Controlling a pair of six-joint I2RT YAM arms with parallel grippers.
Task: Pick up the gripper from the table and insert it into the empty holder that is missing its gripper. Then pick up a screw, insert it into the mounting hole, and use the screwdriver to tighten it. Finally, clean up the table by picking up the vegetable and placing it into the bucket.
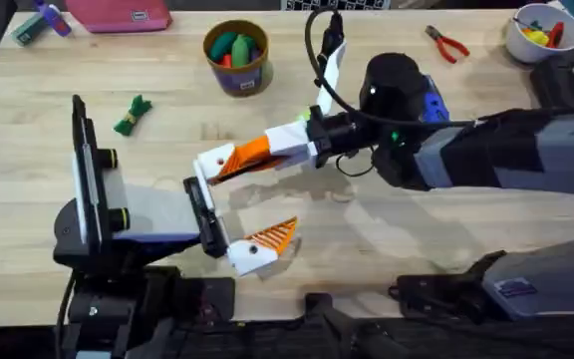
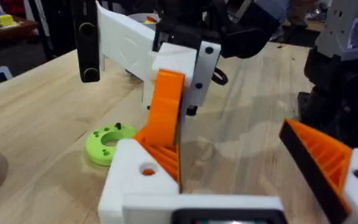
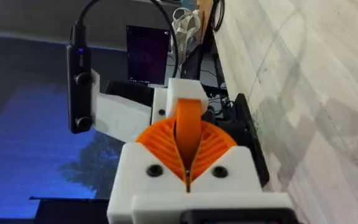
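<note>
The small orange wedge-shaped plastic gripper (image 1: 250, 152) sits against the white blocky plastic holder (image 1: 210, 163), near the table's middle. The small round bucket (image 1: 236, 57) with yellow-brown rim stands upright beyond the holder. The dark-green leafy toy vegetable (image 1: 133, 116) lies left of the bucket

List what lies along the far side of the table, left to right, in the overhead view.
Pink case → vegetable → bucket → red pliers → white bowl.
</note>
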